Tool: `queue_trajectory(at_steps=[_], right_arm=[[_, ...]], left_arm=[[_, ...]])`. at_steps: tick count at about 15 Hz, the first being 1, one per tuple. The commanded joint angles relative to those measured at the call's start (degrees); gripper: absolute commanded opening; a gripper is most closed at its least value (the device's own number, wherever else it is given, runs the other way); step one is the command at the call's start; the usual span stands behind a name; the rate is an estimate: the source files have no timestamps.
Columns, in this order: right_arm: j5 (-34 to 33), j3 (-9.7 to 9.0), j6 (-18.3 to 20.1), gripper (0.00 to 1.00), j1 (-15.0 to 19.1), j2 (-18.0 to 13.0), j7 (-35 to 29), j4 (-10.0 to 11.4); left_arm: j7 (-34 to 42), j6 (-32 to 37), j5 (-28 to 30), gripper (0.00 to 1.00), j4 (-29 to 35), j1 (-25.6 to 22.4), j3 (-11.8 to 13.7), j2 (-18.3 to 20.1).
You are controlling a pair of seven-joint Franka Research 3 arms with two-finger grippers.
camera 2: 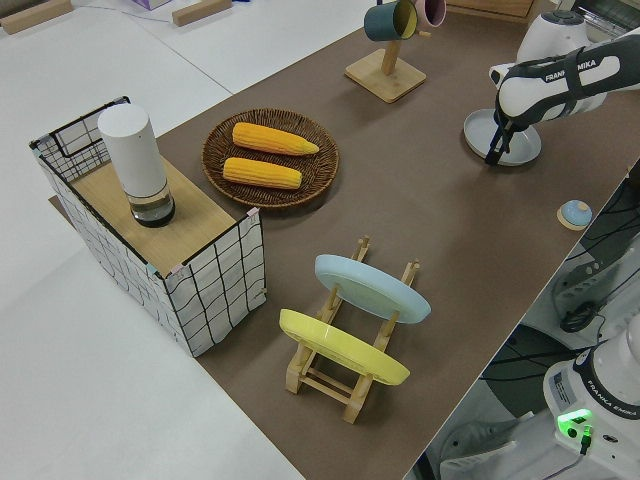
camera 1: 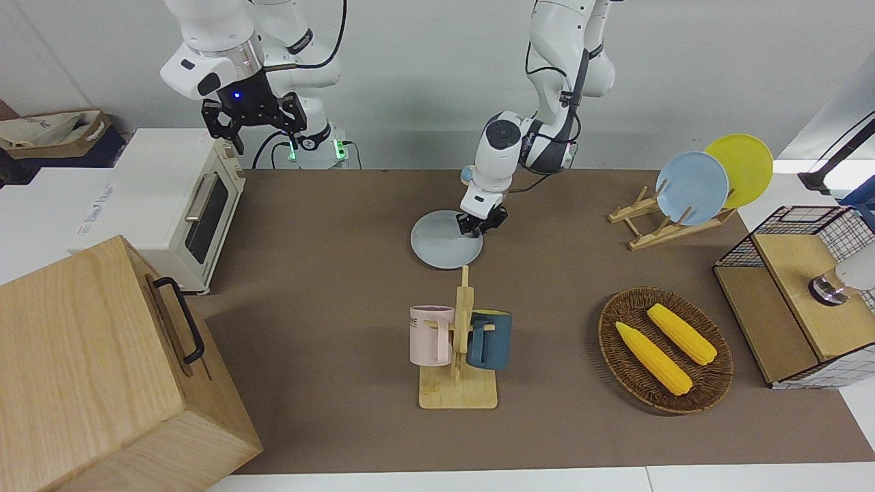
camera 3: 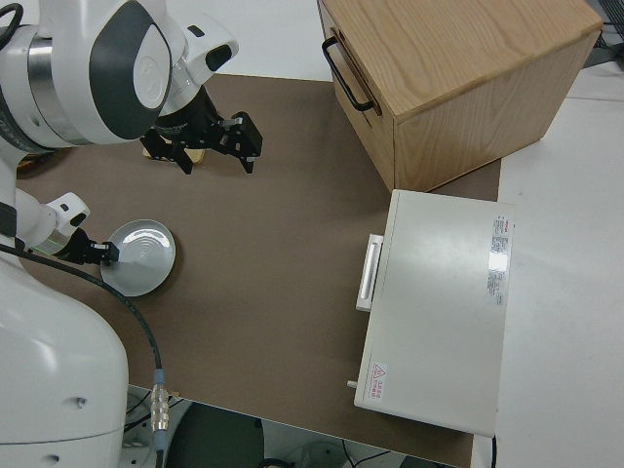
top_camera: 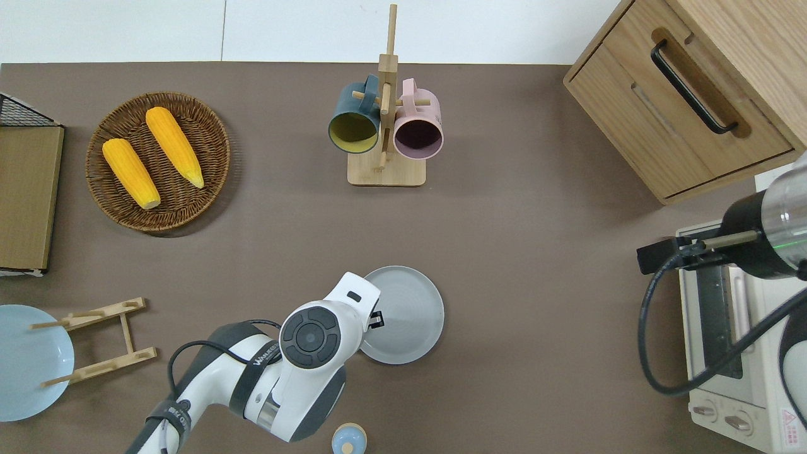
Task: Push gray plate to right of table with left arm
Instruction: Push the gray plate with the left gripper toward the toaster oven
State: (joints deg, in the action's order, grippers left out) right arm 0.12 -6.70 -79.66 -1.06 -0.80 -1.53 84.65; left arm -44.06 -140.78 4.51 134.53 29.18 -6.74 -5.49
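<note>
We see the gray plate (camera 1: pixel 444 240) lying flat near the middle of the desk (camera 1: pixel 328 287), nearer to the robots than the mug rack (camera 1: pixel 459 342). The left end effector (camera 1: pixel 480 226) is down at the plate's edge on the side toward the left arm's end of the desk; its fingers are closed on the rim. The right arm is parked, its end effector (camera 1: pixel 254 117) spread wide and holding nothing.

Bright, even overhead light; soft short shadows; sharp focus throughout
</note>
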Motion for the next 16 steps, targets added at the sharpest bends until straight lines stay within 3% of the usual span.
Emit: queue_trajectory(at_steps=[1,16], right_arm=[[0.6,-0.86,0.8,0.983,1.2,-0.2,-0.1,-0.5],[0.6,-0.86,0.8,0.983,1.2,-0.2,-0.1,-0.5]], left_arm=[[-4.0,-0.4,0.4,0.00,-4.1,3.2,0.4,-4.1],[-21.8,-0.3,-0.7,0.00,-22.9,13.1,0.1,-18.6]])
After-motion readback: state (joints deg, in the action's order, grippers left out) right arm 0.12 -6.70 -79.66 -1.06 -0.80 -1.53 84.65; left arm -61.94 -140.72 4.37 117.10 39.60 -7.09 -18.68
